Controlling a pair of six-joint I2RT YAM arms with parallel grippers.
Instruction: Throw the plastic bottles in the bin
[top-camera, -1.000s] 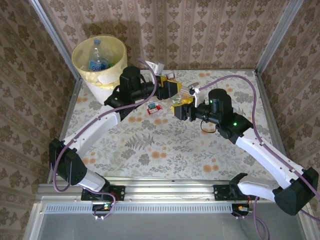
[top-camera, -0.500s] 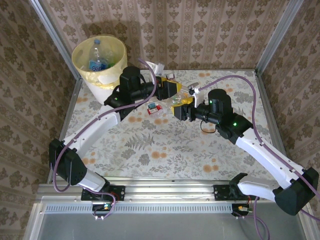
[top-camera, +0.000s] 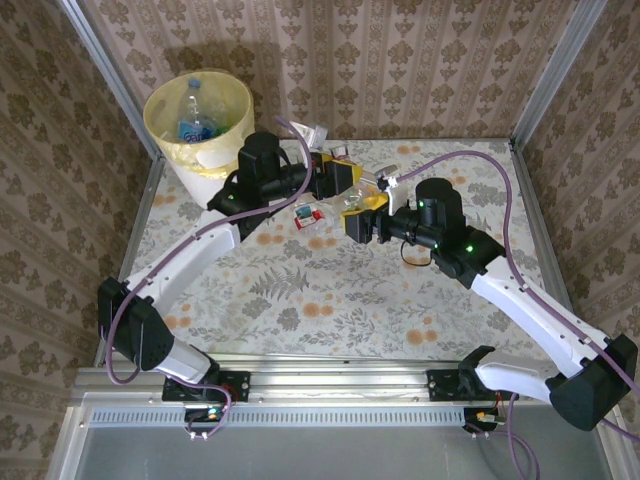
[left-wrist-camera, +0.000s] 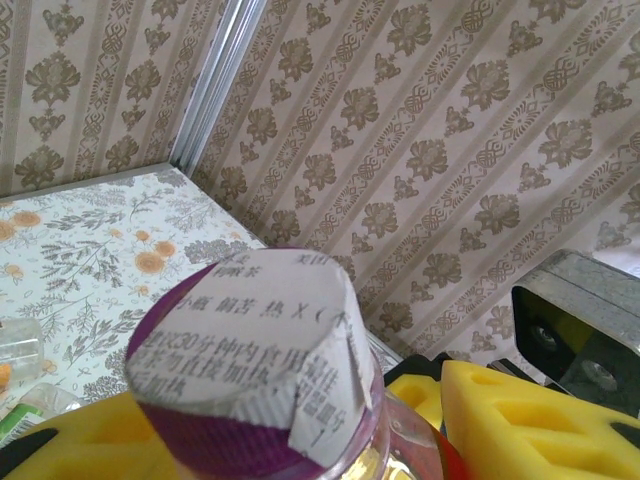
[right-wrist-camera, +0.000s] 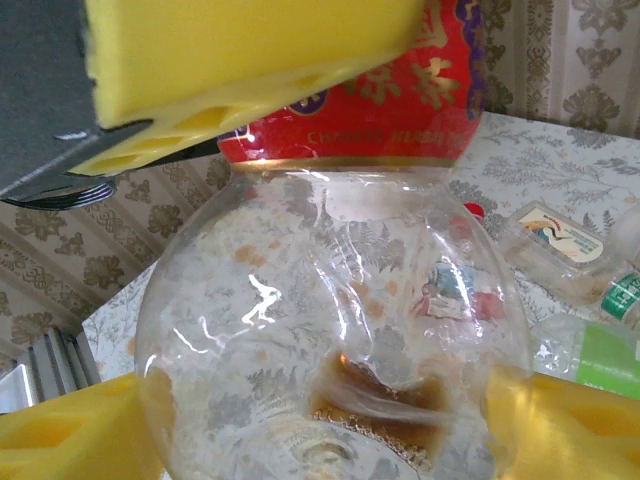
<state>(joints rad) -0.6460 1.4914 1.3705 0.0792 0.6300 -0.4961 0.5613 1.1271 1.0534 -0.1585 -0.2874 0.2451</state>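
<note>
A clear plastic bottle (right-wrist-camera: 330, 330) with a red label and a purple cap (left-wrist-camera: 250, 360) hangs above the table between my two grippers (top-camera: 357, 199). My left gripper (top-camera: 347, 180) is shut on its upper part; one of its yellow pads (right-wrist-camera: 250, 60) presses on the red label. My right gripper (top-camera: 362, 217) stands open, its fingers (right-wrist-camera: 70, 435) on either side of the bottle's round base. A little brown liquid lies in the base. The pale-yellow bin (top-camera: 165, 125) stands at the far left corner with a blue-labelled bottle (top-camera: 195, 112) inside.
More bottles lie on the flowered table below the grippers: one with a red label (top-camera: 308, 215), others near the back wall (top-camera: 332, 152) and to the right (right-wrist-camera: 560, 240), one with a green label (right-wrist-camera: 612, 362). Metal posts and papered walls close in the table.
My right gripper's fingers have spread wider around the bottle's base. The left gripper has closed a little tighter on the bottle. Neither arm has shifted noticeably.
</note>
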